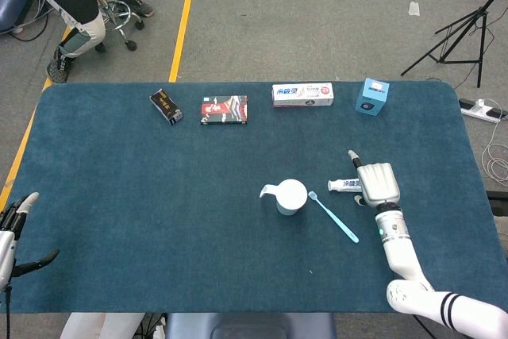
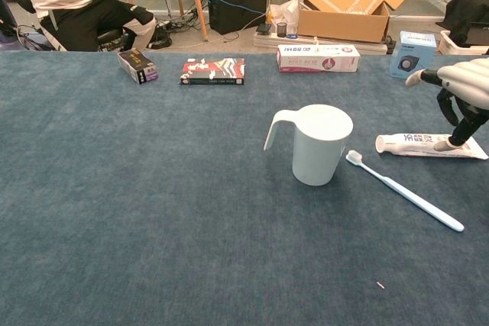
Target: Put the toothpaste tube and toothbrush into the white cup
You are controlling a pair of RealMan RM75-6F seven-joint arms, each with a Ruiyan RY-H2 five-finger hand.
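Note:
The white cup (image 1: 291,195) (image 2: 321,145) stands upright mid-table, handle to the left. Just right of it the light blue toothbrush (image 1: 333,216) (image 2: 405,191) lies flat, bristle end near the cup. The toothpaste tube (image 1: 343,185) (image 2: 416,145) lies flat further right. My right hand (image 1: 377,183) (image 2: 462,93) hovers over the tube's right end with its fingers bent downward; one fingertip (image 2: 451,141) touches the tube, and the other fingers stay above it. My left hand (image 1: 12,236) hovers by the table's near left edge, fingers apart and holding nothing.
Along the far edge stand a black box (image 1: 166,105), a red flat box (image 1: 224,109), a toothpaste carton (image 1: 302,94) and a blue box (image 1: 371,96). A person sits on a stool beyond the far left corner.

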